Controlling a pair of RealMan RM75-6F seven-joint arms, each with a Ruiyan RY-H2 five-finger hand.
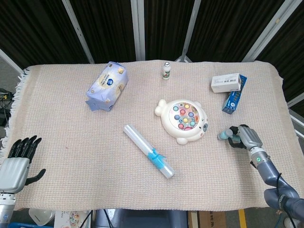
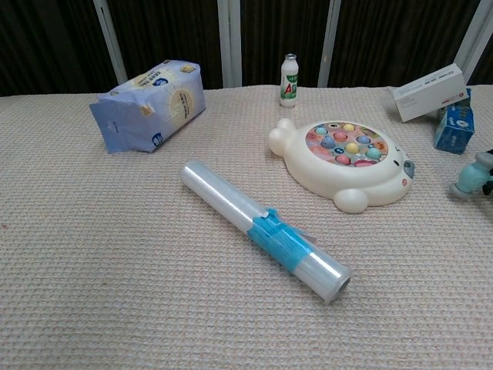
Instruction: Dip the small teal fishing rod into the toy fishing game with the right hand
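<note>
Teal fishing rod just right of cream fishing game.

The head view looked steeply down from high above the near edge, taking in the whole table out to the dark curtains at 12 o'clock. The chest view sat low and close at the near edge, facing 12 o'clock almost level across the cloth, so only the middle and far part showed. Both views shared the toy fishing game, the film roll, the blue bag and the small bottle at 12 o'clock.
</note>
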